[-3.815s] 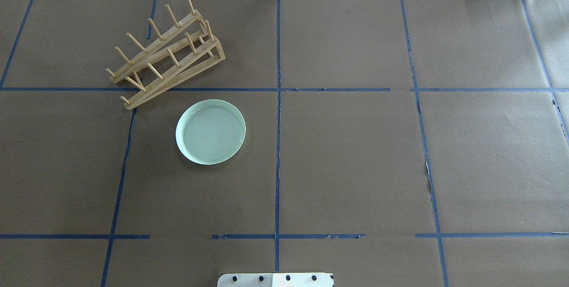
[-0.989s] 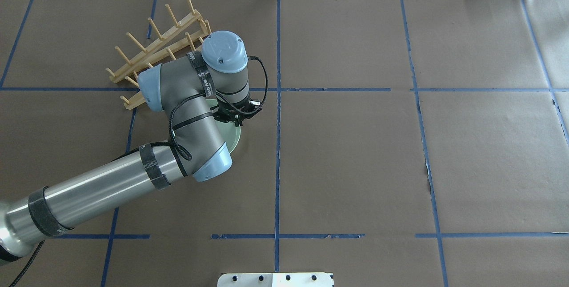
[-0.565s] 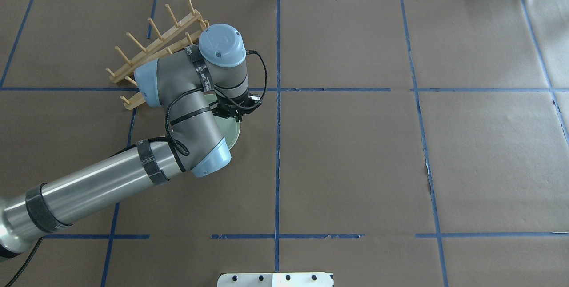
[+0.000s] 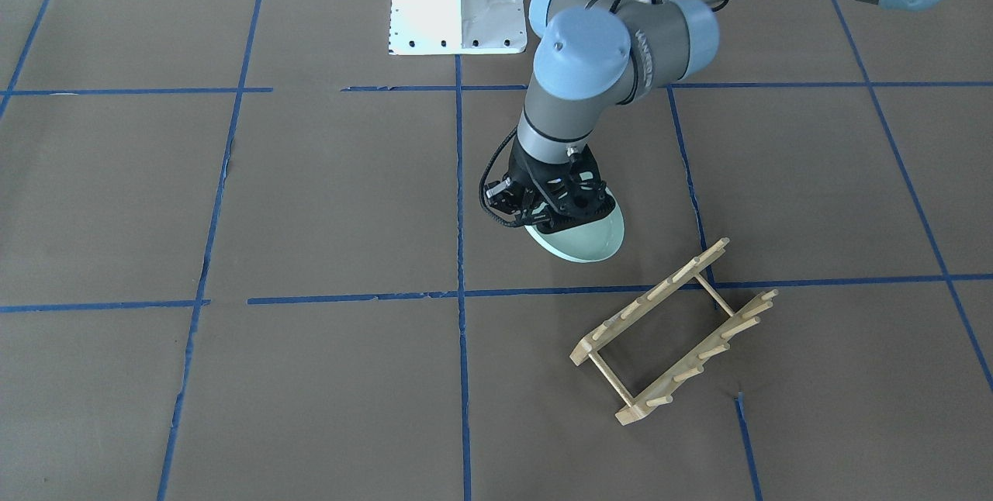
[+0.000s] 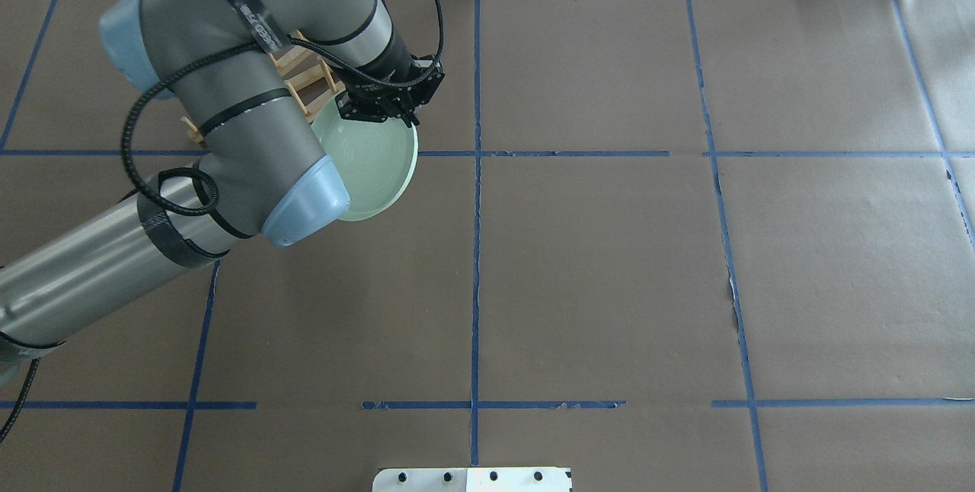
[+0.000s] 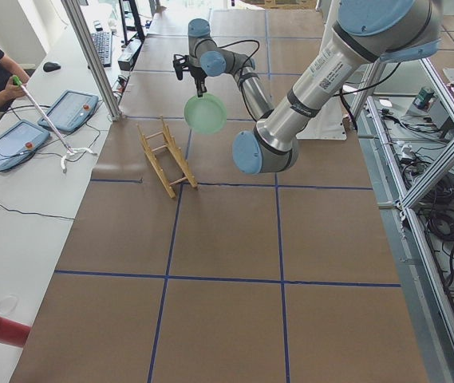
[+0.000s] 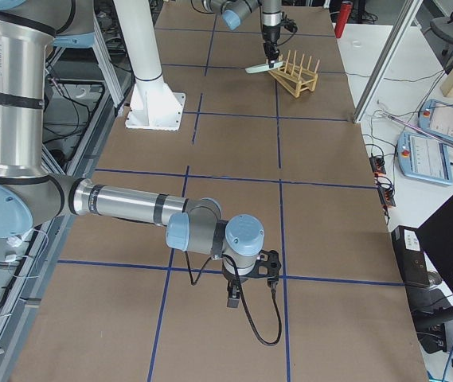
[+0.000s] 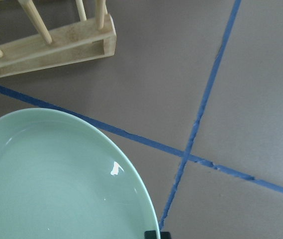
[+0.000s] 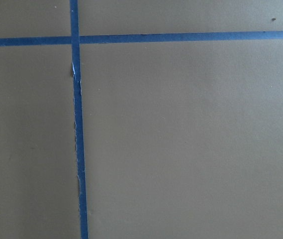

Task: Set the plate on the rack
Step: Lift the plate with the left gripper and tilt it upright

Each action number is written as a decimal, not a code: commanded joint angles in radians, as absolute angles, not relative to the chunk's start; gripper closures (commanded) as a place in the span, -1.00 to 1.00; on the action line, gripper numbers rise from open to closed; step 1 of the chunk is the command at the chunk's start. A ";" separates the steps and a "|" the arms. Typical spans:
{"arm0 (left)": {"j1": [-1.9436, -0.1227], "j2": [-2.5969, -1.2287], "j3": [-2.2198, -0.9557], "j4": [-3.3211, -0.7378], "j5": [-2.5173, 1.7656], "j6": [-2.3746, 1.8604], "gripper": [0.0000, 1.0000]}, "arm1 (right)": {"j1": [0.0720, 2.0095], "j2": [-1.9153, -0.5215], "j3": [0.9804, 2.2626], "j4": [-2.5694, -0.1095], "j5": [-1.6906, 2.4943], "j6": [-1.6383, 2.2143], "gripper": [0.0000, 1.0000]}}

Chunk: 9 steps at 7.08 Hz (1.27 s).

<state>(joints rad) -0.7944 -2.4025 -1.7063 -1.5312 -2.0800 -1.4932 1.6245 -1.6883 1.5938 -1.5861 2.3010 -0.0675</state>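
the plate [image 4: 587, 243] hangs in the air, off the table [image 5: 609, 248], tilted with its hollow side up toward the overhead camera. it is near the rack [image 4: 675, 330] but apart from it, on the side toward the robot's base. the left gripper [image 4: 560, 212] is clamped on the plate's rim at the edge toward the robot's right, and the rest of the plate slopes down and away from the fingers. in the left wrist view the plate fills the lower left corner, with one end of a rack rail and a few pegs at the top left.

the rack stands upright on the brown paper, set at an angle to the blue tape [image 5: 476, 248] grid. from overhead the left arm hides most of it.

the right gripper [image 7: 250, 293] hangs low over the paper at the robot's right end of the table, well apart from plate and rack. it shows only in the right side view, so i cannot tell how its jaws stand. its wrist camera sees only paper and tape lines.
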 commanded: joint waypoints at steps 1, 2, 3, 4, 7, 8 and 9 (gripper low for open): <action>-0.914 -2.399 -1.785 -1.611 -2.083 -1.572 1.00 | 1.624 -1.687 1.594 -1.586 2.301 -0.067 -1.00; -0.975 -2.326 -1.783 -1.832 -2.085 -1.676 1.00 | 1.624 -1.689 1.594 -1.586 2.301 -0.067 -1.00; -1.006 -2.228 -1.766 -2.144 -2.083 -1.754 1.00 | 1.624 -1.687 1.594 -1.586 2.301 -0.067 -1.00; -1.038 -2.170 -1.694 -2.433 -2.083 -1.764 1.00 | 1.624 -1.687 1.594 -1.586 2.301 -0.067 -1.00; -1.060 -2.172 -1.493 -2.866 -2.027 -1.763 1.00 | 1.624 -1.687 1.594 -1.586 2.301 -0.067 -1.00; -1.060 -2.172 -1.476 -2.885 -1.990 -1.763 1.00 | 1.624 -1.689 1.594 -1.586 2.301 -0.067 -1.00; -1.060 -2.177 -1.432 -2.904 -1.958 -1.763 1.00 | 1.624 -1.689 1.594 -1.586 2.301 -0.067 -1.00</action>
